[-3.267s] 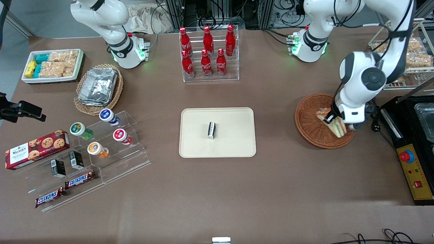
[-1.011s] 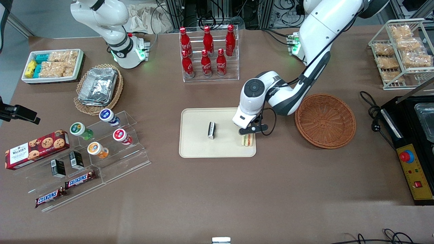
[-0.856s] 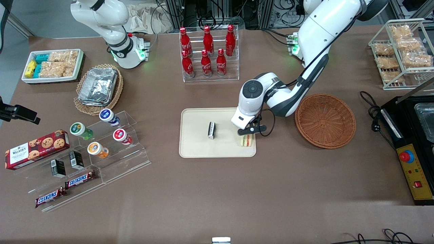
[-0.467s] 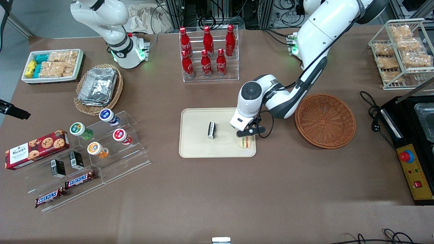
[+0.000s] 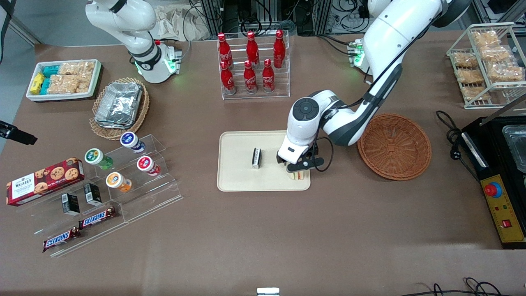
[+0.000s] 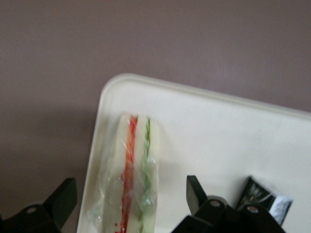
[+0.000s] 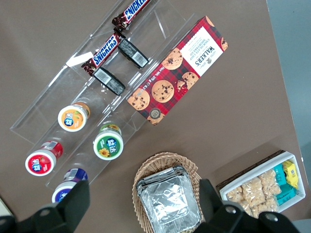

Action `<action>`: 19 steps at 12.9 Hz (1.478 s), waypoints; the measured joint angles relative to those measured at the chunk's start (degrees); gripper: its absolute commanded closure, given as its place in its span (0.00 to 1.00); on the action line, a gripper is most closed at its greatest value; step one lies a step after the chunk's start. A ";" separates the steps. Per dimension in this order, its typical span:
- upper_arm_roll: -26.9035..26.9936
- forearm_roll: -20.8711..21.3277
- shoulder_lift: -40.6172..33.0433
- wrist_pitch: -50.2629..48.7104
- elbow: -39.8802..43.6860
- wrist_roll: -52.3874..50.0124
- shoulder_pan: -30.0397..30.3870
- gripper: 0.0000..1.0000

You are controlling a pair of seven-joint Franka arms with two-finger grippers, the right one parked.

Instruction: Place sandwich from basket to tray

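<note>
The sandwich (image 5: 300,176) is a plastic-wrapped wedge with red and green layers. It lies on the pale beige tray (image 5: 238,172), at the tray corner nearest the front camera on the basket's side. My left gripper (image 5: 297,167) hangs directly over it and hides most of it in the front view. In the left wrist view the sandwich (image 6: 133,179) lies on the tray (image 6: 218,131) between the gripper's (image 6: 130,188) spread fingers (image 6: 197,190), with a gap on each side. The gripper is open. The reddish-brown basket (image 5: 394,146) beside the tray holds nothing.
A small black packet (image 5: 256,158) lies near the tray's middle and also shows in the left wrist view (image 6: 262,200). A rack of red cola bottles (image 5: 252,61) stands farther from the camera. A black machine (image 5: 499,172) sits at the working arm's end.
The sandwich came out of the basket and over to the tray. Over the last second the gripper sank lower onto the tray corner with the sandwich beneath it.
</note>
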 measured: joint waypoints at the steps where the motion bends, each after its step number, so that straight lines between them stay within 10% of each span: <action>1: 0.00 -0.12 -0.98 -3.36 2.89 -0.28 0.16 0.00; 10: 0.62 -10.34 -16.27 -21.26 10.62 3.90 8.53 0.00; 14: 13.31 -20.91 -25.06 -33.29 10.59 26.57 6.92 0.00; 19: 28.21 -22.93 -32.39 -43.66 9.77 56.63 5.61 0.00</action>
